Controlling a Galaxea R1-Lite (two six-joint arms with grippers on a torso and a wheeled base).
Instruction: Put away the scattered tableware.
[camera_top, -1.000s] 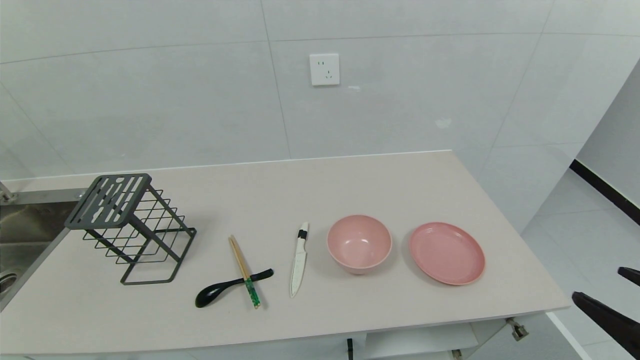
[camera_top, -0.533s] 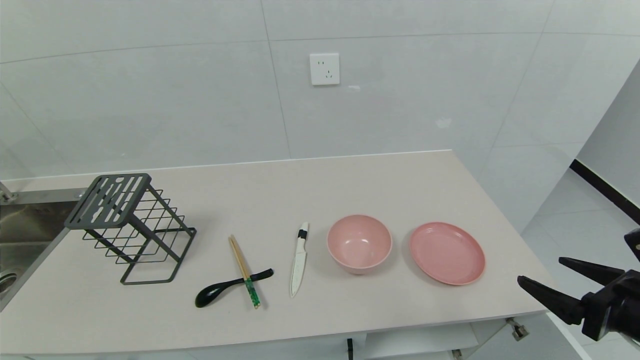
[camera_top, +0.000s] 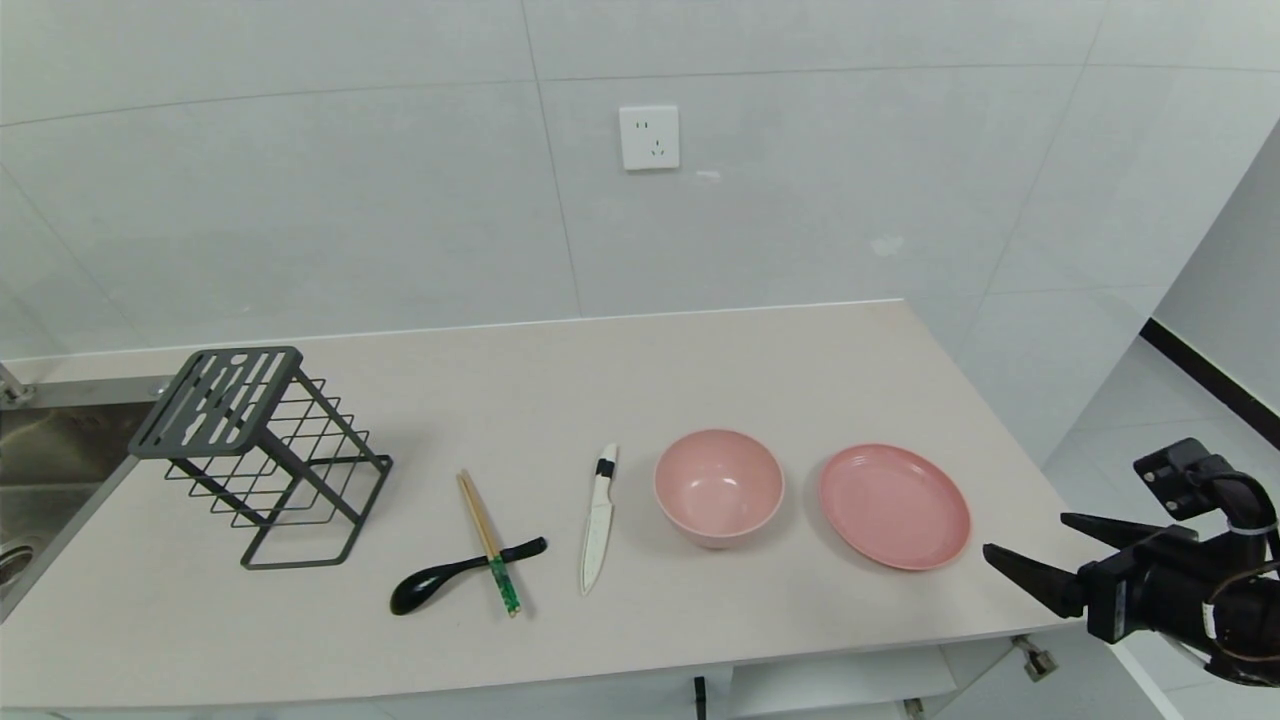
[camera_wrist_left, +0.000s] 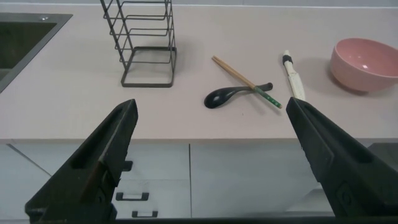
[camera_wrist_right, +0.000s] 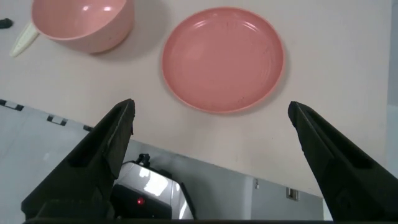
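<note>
Right tool (camera_top: 1025, 535) hovers at the right front corner of the table (camera_top: 620, 380), spread wide and holding nothing, its tips aimed at the pink plate (camera_top: 895, 506), near it but not touching. I see my left tool (camera_wrist_left: 210, 106) spread wide and empty too, out in front of the table's edge. Just left of the plate sits the pink bowl (camera_top: 718, 486), then the white knife (camera_top: 599, 520), then the chopsticks (camera_top: 488, 540) lying across the handle of the black spoon (camera_top: 450, 577). At the left end, the wire rack (camera_top: 250, 450) stands near the sink (camera_top: 40, 470).
</note>
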